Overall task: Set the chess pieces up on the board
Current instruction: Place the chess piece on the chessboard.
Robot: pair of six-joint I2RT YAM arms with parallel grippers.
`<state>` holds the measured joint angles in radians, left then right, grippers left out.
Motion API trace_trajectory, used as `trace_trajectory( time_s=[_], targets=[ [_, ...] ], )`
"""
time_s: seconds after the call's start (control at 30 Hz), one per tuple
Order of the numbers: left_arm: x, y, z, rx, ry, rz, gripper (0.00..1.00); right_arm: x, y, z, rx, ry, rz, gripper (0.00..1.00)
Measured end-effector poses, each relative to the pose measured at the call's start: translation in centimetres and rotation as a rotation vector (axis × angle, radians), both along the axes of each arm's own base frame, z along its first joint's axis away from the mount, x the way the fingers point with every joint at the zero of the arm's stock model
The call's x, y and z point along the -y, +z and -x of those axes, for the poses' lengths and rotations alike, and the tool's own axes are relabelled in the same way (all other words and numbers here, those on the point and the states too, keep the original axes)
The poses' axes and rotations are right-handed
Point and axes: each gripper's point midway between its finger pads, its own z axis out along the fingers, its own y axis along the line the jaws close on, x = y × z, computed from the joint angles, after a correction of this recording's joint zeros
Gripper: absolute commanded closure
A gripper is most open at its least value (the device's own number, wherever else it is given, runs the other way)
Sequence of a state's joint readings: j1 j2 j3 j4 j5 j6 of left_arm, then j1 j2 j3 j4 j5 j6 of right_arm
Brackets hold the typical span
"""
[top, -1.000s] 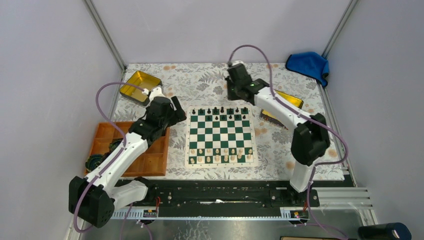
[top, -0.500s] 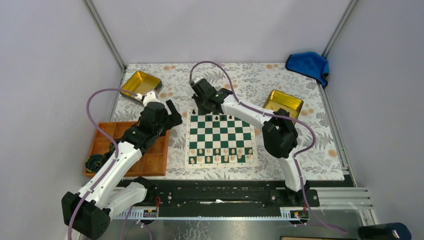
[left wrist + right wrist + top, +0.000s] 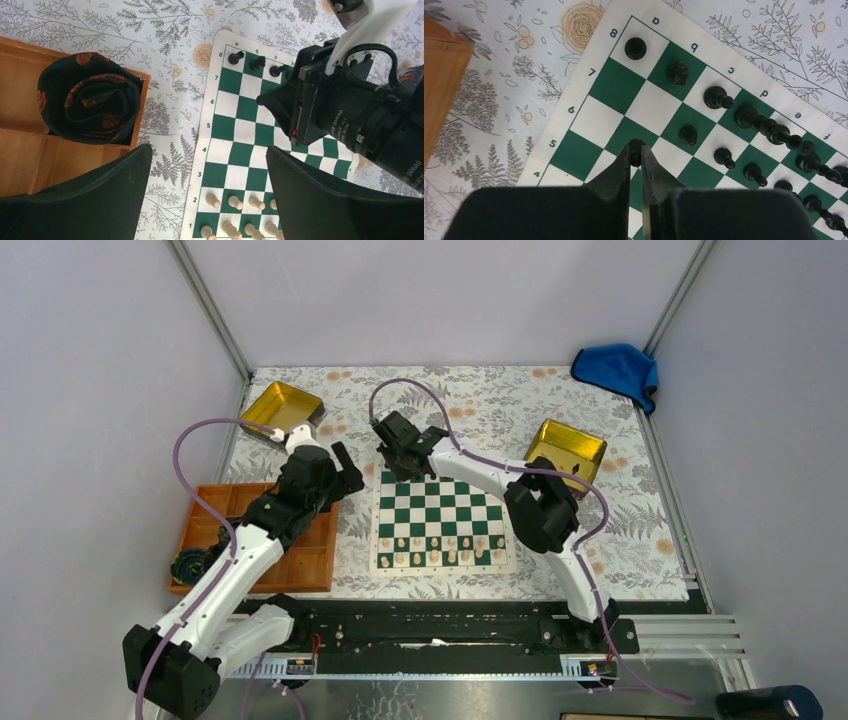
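At the left, between the orange compartment tray [image 3: 20, 165] and the board [image 3: 235, 155], the left end effector [image 3: 208, 150] hangs over the table with its jaws wide apart and holds nothing. The black chess pieces [image 3: 719, 97] stand along the far row, with pawns from file c onward; a7 and b7 are bare. The right end effector [image 3: 636, 154] is nearly closed on a black pawn [image 3: 636, 145] above the board near these squares. We judge that this pawn is being placed: next it must come over a bare square, go straight down and be released.

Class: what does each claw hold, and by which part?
The right claw pinches a black chess piece near its top; the left claw is open, holding nothing.
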<state>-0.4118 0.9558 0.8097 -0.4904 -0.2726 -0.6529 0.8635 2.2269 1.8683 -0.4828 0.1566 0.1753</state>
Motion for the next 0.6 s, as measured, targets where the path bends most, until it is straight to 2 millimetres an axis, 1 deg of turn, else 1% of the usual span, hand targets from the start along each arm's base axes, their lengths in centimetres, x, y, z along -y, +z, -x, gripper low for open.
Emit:
trace_trajectory(
  time_s=[0.17,0.27,0.6],
  targets=[
    [-0.1,-0.4,0.2,-0.010,0.000,-0.005,0.08,0.0,-1.6,-0.2,-0.008,0.006,0.030,1.00],
    [-0.1,-0.6,0.2,-0.014,0.000,-0.007,0.08,0.0,-2.2,-0.3,-0.009,0.010,0.040,1.00],
    [-0.1,-0.8,0.3,-0.019,0.000,-0.009,0.08,-0.2,-2.2,-1.0,0.016,0.007,0.042,1.00]
  ],
)
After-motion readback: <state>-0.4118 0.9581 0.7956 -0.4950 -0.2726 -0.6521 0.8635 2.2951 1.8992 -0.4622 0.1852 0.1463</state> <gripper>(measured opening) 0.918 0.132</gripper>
